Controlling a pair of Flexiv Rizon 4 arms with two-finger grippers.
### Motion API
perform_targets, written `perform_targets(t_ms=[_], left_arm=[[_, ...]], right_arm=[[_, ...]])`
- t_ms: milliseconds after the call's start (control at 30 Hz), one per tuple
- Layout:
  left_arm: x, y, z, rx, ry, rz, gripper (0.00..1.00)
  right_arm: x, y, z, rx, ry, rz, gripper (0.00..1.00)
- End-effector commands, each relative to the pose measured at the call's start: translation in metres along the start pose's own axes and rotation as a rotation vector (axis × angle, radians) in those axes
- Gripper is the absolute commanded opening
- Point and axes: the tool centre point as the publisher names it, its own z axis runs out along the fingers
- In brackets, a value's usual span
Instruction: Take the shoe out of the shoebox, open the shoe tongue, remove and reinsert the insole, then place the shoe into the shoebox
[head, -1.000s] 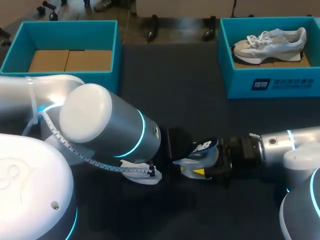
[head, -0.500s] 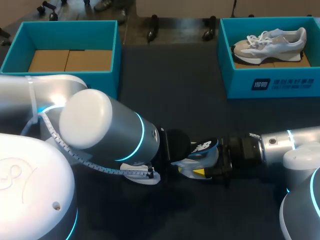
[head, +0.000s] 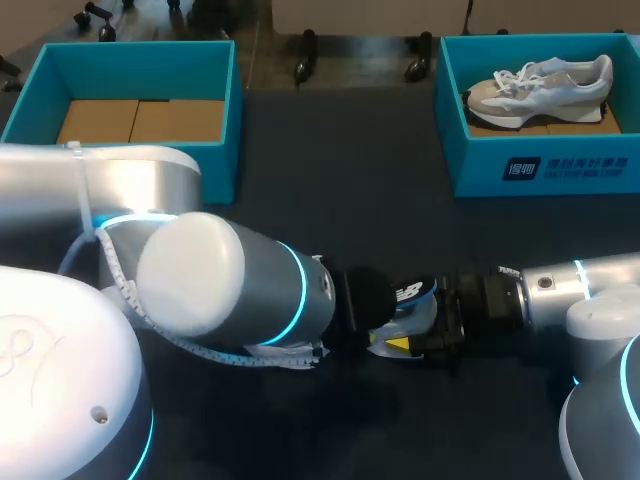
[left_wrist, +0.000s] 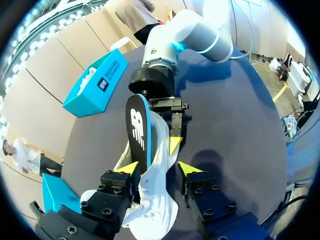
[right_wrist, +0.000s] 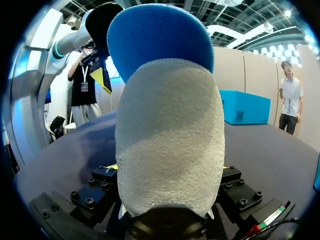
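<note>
Currently your right gripper (head: 402, 342) pinches the insole (head: 412, 292) against the shoe (left_wrist: 150, 205), which sits between the parted fingers of your left gripper (left_wrist: 159, 169); your right gripper keeps the shoe in place.

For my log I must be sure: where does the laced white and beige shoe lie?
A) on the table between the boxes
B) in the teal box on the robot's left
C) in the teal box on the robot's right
C: the shoe lies inside the right teal box, while the left teal box shows only its cardboard floor.
</note>
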Motion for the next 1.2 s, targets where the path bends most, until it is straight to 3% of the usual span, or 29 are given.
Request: perform_targets(t_ms=[33,500,767,1000,1200], left_arm=[[0.006,-0.013,0.009,-0.013,-0.047,-0.001,0.47],[-0.004,-0.022,0.029,-0.042,-0.159,-0.032,0.46],[-0.004,-0.017,0.038,-0.055,-0.182,-0.053,0.42],[-0.003,-0.014,0.045,-0.072,-0.229,-0.064,0.33],[-0.013,-0.013,0.048,-0.075,-0.244,-0.078,0.28]], right_arm=[[0.000,0.002,0.001,0.007,0.002,0.000,0.00],[0.000,0.002,0.001,0.007,0.002,0.000,0.00],[0.000,0.002,0.001,0.007,0.002,0.000,0.00],[0.000,0.002,0.001,0.007,0.002,0.000,0.00],[0.000,0.002,0.001,0.007,0.002,0.000,0.00]])
